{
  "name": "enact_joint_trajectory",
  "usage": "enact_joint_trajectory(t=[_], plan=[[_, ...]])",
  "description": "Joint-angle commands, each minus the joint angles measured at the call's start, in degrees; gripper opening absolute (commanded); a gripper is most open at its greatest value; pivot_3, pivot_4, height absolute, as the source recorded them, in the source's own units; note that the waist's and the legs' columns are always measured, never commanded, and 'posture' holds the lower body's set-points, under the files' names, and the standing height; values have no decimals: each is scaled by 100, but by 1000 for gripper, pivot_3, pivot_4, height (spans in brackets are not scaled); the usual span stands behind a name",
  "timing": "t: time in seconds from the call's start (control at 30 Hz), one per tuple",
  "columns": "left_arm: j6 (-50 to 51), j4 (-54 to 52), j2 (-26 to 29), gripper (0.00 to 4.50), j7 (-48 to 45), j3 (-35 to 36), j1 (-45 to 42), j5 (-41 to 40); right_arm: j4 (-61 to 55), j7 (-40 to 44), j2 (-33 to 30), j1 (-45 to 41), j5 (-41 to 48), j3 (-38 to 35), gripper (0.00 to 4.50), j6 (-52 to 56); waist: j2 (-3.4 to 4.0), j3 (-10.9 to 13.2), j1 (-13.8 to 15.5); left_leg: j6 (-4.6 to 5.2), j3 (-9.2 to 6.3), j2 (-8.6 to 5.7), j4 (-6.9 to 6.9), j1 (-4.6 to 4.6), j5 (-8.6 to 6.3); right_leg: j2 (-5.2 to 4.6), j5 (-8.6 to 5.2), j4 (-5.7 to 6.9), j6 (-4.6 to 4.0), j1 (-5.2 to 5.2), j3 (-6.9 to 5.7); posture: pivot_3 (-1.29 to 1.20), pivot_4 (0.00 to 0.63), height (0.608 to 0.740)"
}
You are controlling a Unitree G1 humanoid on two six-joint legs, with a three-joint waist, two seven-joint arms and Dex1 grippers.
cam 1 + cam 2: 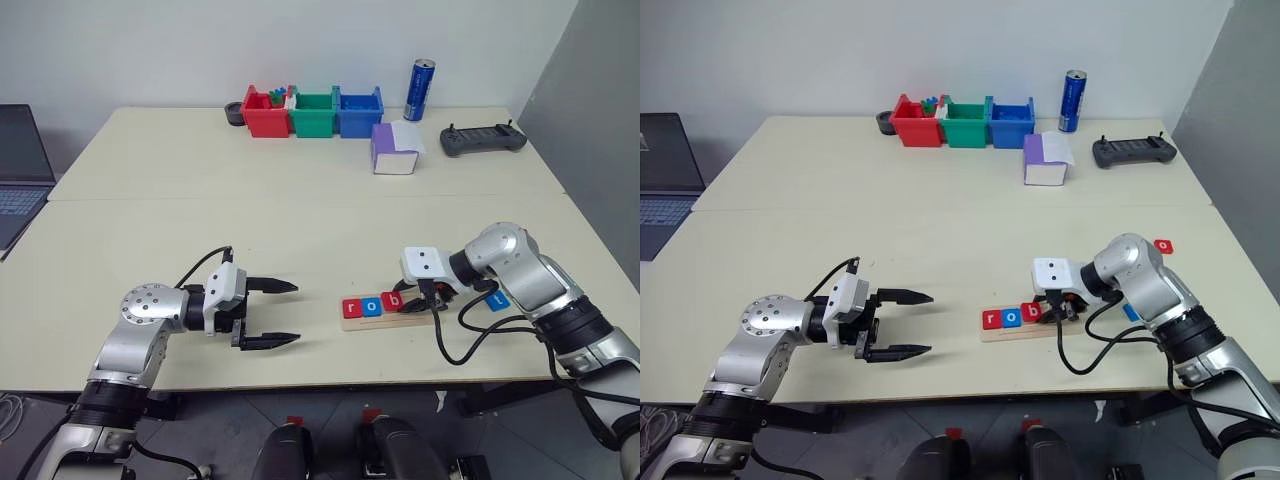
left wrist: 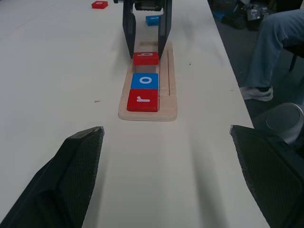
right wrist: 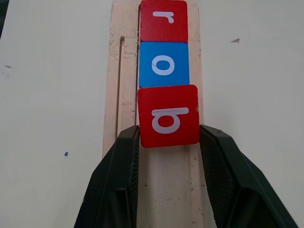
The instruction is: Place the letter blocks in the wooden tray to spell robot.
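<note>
Setting the third tile

Right gripper (image 3: 168, 142) pinching red b tile (image 3: 168, 116) over wooden tray (image 3: 123, 85), beside blue o tile (image 3: 164, 64) and red r tile (image 3: 164, 20), continuing the word; left gripper (image 1: 282, 313) spread wide, idle.

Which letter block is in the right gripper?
The red b block, held between the right gripper fingers over the wooden tray. The red r block and blue o block sit in the tray ungripped.
</note>
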Motion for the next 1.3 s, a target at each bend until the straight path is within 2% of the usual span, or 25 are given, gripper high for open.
enact_joint_trajectory(t=[0.03, 0.57, 0.9, 1.03, 1.3], plan=[[-73, -139, 12, 4500, 39, 15, -10, 14, -1, 6, 14, -160, -97, -1, 1470, -136, 0, 0, -2, 0, 0, 0, 0, 0, 0, 0, 0, 0, 0, 0, 0, 0, 150, 740], [-117, -3, 31, 4500, 70, 81, -73, 43, -128, 213, -18, -199, -164, -30, 1470, -161, 0, 0, -4, 0, 0, 0, 0, 0, 0, 0, 0, 0, 0, 0, 0, 0, 150, 740], [-147, 44, 28, 4500, 95, 74, -105, 62, -325, 207, -81, -269, -503, 102, 1470, 6, 0, 0, -5, 0, 0, 0, 0, 0, 0, 0, 0, 0, 0, 0, 0, 0, 150, 740], [-157, 57, 31, 4500, 93, 81, -92, 61, -669, 356, -218, -319, -587, 176, 1470, 313, 0, 0, -4, 0, -1, 0, 0, -1, 0, 0, 0, 0, 0, 0, 0, 0, 150, 740], [-225, 150, -4, 4500, 94, 65, -111, 64, -1115, 376, -63, -545, -839, 439, 1470, 1117, 0, 0, -34, 0, -2, 1, 0, 1, 0, 0, 0, 2, 0, -1, -2, 0, 150, 740]])
